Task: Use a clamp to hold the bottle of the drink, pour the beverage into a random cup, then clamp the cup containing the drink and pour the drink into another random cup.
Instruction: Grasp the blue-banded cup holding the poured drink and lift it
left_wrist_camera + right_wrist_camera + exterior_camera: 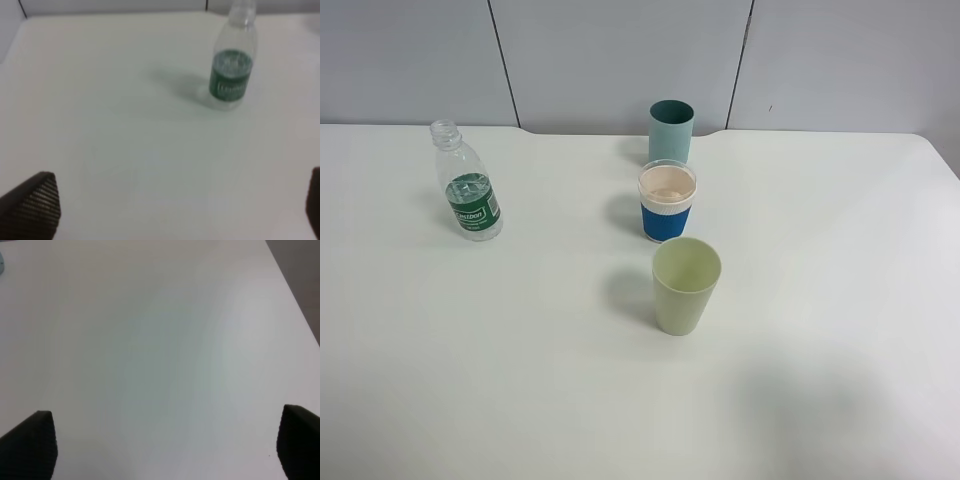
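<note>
A clear plastic bottle (467,185) with a green label stands uncapped at the left of the white table; it also shows in the left wrist view (232,65), well ahead of my left gripper (180,205). Three cups stand in a row at the middle: a teal cup (671,131) at the back, a blue-and-white cup (667,201) in the middle, a pale green cup (686,285) in front. My left gripper is open and empty. My right gripper (165,450) is open and empty over bare table. Neither gripper shows in the exterior high view.
The white table (820,300) ends at a grey panelled wall (620,60) at the back. Its right edge shows in the right wrist view (295,295). A sliver of a cup shows at the corner of that view (1,262).
</note>
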Tool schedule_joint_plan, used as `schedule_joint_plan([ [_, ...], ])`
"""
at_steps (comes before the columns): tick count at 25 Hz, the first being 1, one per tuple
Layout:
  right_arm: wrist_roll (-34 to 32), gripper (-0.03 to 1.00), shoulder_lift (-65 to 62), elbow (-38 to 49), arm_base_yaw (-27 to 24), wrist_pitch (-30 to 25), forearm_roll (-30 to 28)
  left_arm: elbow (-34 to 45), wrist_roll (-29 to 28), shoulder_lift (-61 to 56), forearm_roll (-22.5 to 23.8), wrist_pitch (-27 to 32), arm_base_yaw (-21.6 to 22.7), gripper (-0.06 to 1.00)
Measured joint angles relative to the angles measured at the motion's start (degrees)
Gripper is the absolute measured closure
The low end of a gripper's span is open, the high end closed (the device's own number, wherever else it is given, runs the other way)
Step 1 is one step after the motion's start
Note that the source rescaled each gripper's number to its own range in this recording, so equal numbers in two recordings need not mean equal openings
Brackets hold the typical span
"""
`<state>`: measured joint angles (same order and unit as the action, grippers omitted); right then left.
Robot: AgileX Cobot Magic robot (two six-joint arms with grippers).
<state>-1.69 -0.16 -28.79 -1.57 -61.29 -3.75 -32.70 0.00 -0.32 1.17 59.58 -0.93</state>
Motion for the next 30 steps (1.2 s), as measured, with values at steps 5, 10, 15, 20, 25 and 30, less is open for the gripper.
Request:
schedule_joint_plan([
  [5,0.0,0.36,0.0,0.0,0.0,0.0,0.0,3.7,0.0,0.0,-0.7,0.6,0.8,-0.06],
  [10,0.0,0.36,0.0,0.0,0.0,0.0,0.0,3.8,0.0,0.0,-0.7,0.7,0.8,-0.06],
  [15,0.0,0.36,0.0,0.0,0.0,0.0,0.0,3.8,0.0,0.0,-0.7,0.8,0.8,-0.06],
  [20,0.0,0.36,0.0,0.0,0.0,0.0,0.0,3.8,0.0,0.0,-0.7,0.8,0.8,-0.06],
  [25,0.0,0.36,0.0,0.0,0.0,0.0,0.0,3.8,0.0,0.0,-0.7,0.8,0.8,-0.06],
  [30,0.0,0.36,0.0,0.0,0.0,0.0,0.0,3.8,0.0,0.0,-0.7,0.8,0.8,-0.06],
])
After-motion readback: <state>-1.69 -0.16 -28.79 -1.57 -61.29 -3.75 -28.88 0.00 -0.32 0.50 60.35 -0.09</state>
